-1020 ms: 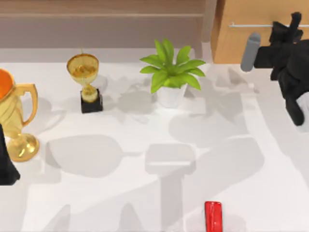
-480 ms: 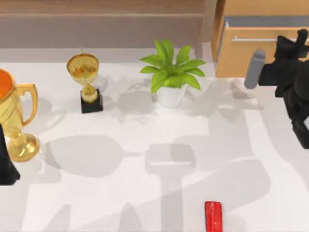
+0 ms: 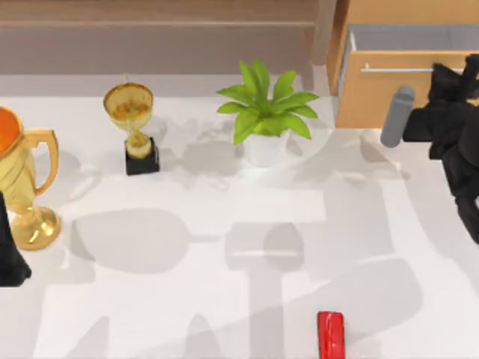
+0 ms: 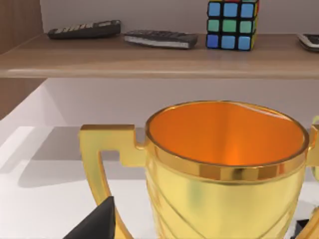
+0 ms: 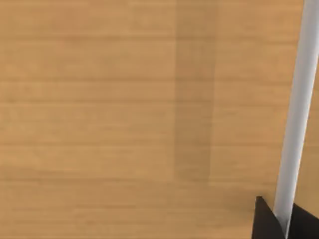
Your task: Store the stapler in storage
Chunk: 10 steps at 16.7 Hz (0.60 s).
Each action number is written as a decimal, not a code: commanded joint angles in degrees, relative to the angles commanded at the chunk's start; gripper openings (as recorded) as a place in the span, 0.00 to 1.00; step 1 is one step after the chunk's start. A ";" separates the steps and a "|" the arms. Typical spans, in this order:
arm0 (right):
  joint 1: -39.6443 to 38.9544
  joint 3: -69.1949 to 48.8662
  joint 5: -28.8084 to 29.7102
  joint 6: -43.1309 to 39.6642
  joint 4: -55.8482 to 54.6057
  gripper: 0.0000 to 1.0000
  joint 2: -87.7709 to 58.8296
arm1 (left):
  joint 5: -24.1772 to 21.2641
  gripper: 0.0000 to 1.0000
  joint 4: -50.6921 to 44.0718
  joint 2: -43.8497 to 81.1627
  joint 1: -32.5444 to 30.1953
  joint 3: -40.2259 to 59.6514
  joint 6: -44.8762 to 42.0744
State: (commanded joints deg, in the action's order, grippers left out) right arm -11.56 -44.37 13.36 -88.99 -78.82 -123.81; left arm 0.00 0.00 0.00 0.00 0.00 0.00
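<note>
The stapler (image 3: 331,334), a small red oblong block, lies at the table's front edge, right of centre. The storage (image 3: 385,101) is a tan wooden drawer cabinet at the back right. Its drawer is pulled partly out, and a strip of pale interior shows behind the front panel. My right gripper (image 3: 465,72) is shut on the drawer's silver bar handle (image 3: 397,69). In the right wrist view the handle (image 5: 295,114) runs down between the fingers of my right gripper (image 5: 282,224). My left gripper (image 3: 7,258) is parked at the left edge, open, far from the stapler.
A potted plant (image 3: 266,112) stands at the back centre, just left of the cabinet. A small gold trophy (image 3: 133,123) and a large gold cup (image 3: 22,179) stand at the left. A wall shelf (image 4: 149,55) behind carries remotes and a colour cube (image 4: 232,24).
The drawer has slid out toward the table's front, from closed to partly open. My right gripper came forward with the handle. The left arm and the stapler stayed put.
</note>
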 joint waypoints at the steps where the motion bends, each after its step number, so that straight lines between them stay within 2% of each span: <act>1: -0.25 0.69 0.03 0.04 -0.55 0.00 0.47 | 0.00 1.00 0.00 0.00 0.00 0.00 0.00; 10: -2.78 14.92 2.80 0.07 -9.07 0.00 5.68 | 0.00 1.00 0.00 0.00 0.00 0.00 0.00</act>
State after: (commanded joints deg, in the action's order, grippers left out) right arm -14.34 -29.46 16.16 -88.92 -87.89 -118.13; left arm 0.00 0.00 0.00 0.00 0.00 0.00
